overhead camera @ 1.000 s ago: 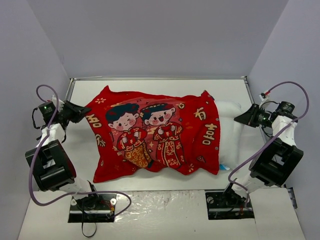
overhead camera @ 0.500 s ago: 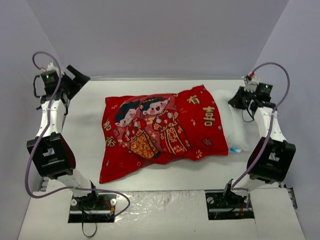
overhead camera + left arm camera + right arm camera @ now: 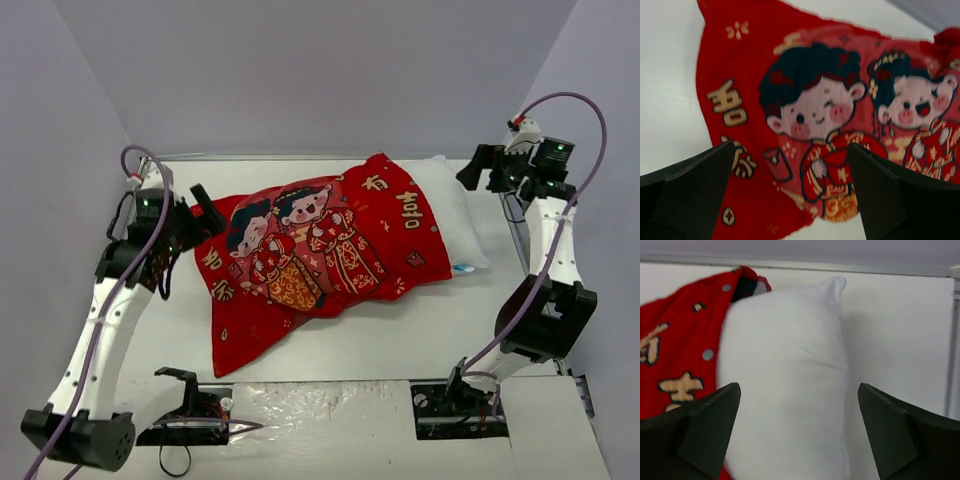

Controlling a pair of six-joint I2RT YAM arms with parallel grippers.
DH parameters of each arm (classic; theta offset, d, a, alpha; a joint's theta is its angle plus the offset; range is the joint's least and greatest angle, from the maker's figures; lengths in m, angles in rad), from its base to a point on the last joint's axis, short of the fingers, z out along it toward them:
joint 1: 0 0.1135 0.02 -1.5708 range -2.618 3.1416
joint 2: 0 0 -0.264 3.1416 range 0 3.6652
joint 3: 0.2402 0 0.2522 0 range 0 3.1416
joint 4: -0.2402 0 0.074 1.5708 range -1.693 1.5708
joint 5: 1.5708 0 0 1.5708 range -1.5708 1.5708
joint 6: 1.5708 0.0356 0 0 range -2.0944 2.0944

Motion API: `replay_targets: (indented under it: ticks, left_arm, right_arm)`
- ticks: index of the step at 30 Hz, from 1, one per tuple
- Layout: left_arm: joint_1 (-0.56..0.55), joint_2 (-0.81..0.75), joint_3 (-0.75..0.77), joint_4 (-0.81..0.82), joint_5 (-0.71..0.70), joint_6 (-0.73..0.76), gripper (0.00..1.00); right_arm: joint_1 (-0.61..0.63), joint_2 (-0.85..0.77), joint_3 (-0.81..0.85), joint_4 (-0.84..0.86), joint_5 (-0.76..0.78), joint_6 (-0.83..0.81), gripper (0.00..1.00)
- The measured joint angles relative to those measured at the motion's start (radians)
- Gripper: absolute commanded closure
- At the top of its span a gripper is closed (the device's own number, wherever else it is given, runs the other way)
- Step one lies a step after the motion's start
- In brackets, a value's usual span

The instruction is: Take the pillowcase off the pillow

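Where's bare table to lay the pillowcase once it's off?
Best: the near strip of table between the pillowcase and the arm bases, widest right of centre. A narrower strip runs along the back wall. Crowded: the left edge by the left gripper, and the far right corner where the right gripper hangs by the pillow.
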Motion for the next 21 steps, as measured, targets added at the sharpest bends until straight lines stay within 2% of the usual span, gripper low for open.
replay_targets:
  ticks: [2, 5, 8, 11, 15, 19, 21]
  left_arm:
    - [-0.078, -0.103, -0.097, -0.064, -0.002, -0.042, 0.05]
    - [-0.167, -0.231, -0.233, -0.136, 0.014, -0.078, 0.05]
    - [-0.298, -0.332, -0.327, -0.176, 0.023, -0.085, 0.06]
    - [-0.455, -0.378, -0.378, -0.179, -0.009, -0.084, 0.06]
    - [-0.667, -0.342, -0.399, -0.150, -0.116, -0.083, 0.06]
    - [-0.827, -0.137, -0.392, -0.071, -0.263, -0.068, 0.06]
    - [-0.859, -0.018, -0.388, -0.027, -0.322, -0.049, 0.05]
  right_arm:
    - [-0.067, -0.027, 0.004, -0.086, -0.050, -0.109, 0.00]
    - [-0.144, -0.036, 0.027, -0.279, -0.093, -0.383, 0.00]
    - [-0.156, -0.035, 0.017, -0.489, -0.109, -0.690, 0.00]
    - [-0.139, -0.032, -0.016, -0.613, -0.116, -0.864, 0.01]
    - [-0.129, 0.017, -0.025, -0.667, -0.144, -0.889, 0.01]
    - [-0.130, 0.046, -0.111, -0.572, -0.151, -0.764, 0.00]
    - [-0.128, 0.048, -0.151, -0.536, -0.149, -0.708, 0.00]
